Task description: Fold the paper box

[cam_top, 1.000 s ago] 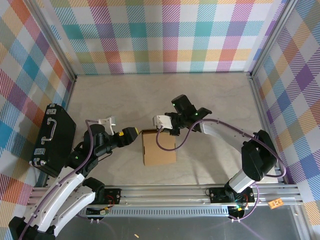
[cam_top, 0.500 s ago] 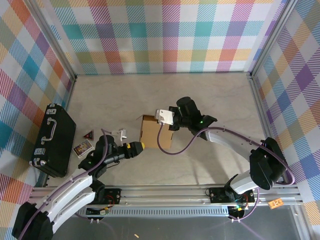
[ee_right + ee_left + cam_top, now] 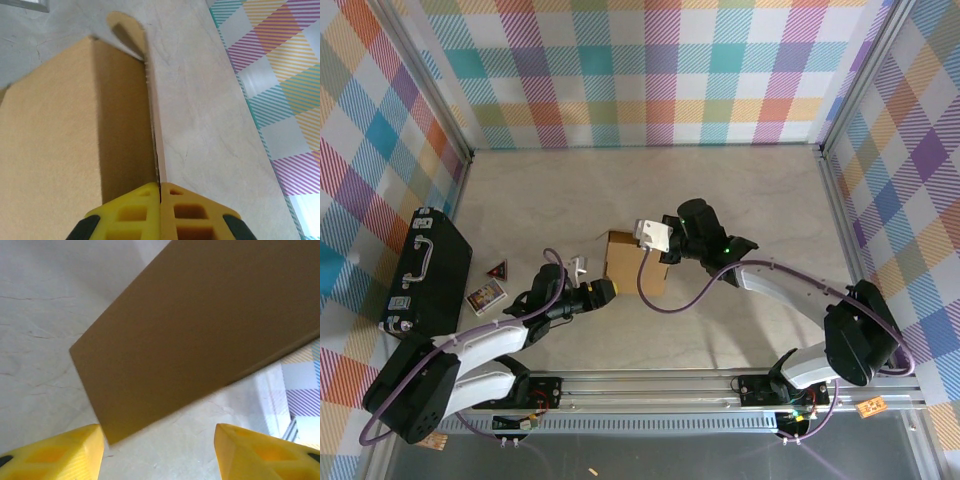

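Paper box (image 3: pixel 630 262): brown cardboard, near the middle of the table (image 3: pixel 740 190), tipped up on an edge rather than lying flat. It lies between the 2 grippers.

Right gripper (image 3: pixel 160 187): fingers pressed together on a thin cardboard panel at the box's side, which runs straight out from between the tips. Clamped on the box. In the overhead view it sits at the box's right edge (image 3: pixel 658 262).

Left gripper (image 3: pixel 159 436): yellow fingers apart, nothing between them. The box's lower corner hangs just beside the left-hand finger; contact cannot be confirmed. The overhead view puts it at the box's near-left corner (image 3: pixel 603 291).

Progress (judgement): the body is already formed, with broad faces meeting at creased edges, so the main folds look done. A rounded tab (image 3: pixel 125 30) stands proud at the far corner and the pinched panel is not seated. Remaining: tuck the tab, close that side, lay the box down. Roughly late stage.

Off to the left, well apart: black hard case (image 3: pixel 425 280).
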